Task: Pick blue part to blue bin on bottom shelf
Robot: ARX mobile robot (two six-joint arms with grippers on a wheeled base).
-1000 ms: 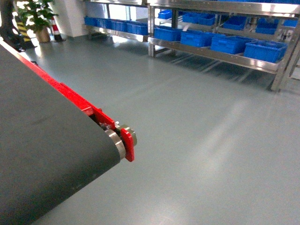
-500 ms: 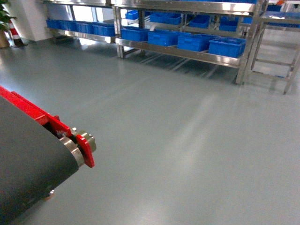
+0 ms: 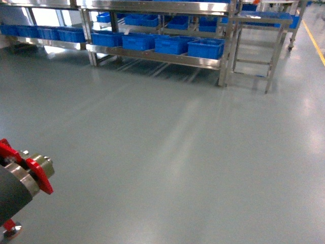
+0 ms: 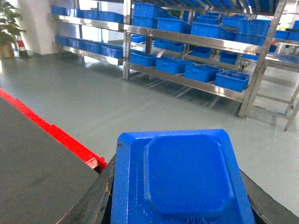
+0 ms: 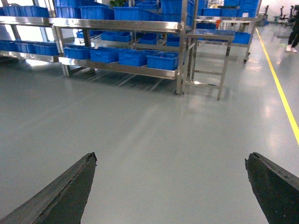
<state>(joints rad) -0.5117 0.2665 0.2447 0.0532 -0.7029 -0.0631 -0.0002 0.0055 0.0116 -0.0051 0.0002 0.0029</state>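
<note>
The blue part (image 4: 187, 172), a blocky blue piece with a raised octagonal face, fills the lower middle of the left wrist view. My left gripper (image 4: 180, 205) is shut on it, a dark finger (image 4: 96, 198) showing on each side. My right gripper (image 5: 170, 156) is open over bare grey floor, with nothing between its fingers (image 5: 70, 186). Neither gripper shows in the head view. Far ahead, several blue bins (image 3: 205, 48) stand in a row on the bottom shelf (image 3: 152, 57) of a steel rack. I cannot tell which bin is the blue bin.
The end of a conveyor (image 3: 28, 173), black belt with red side plate, sits at the lower left. A steel frame table (image 3: 256, 30) stands right of the rack. A yellow floor line (image 3: 315, 43) runs at the far right. A person (image 5: 294, 32) stands far off.
In the head view the conveyor has slid away to the lower left edge and the rack has shifted left. The steel frame table and yellow line have come into view.
</note>
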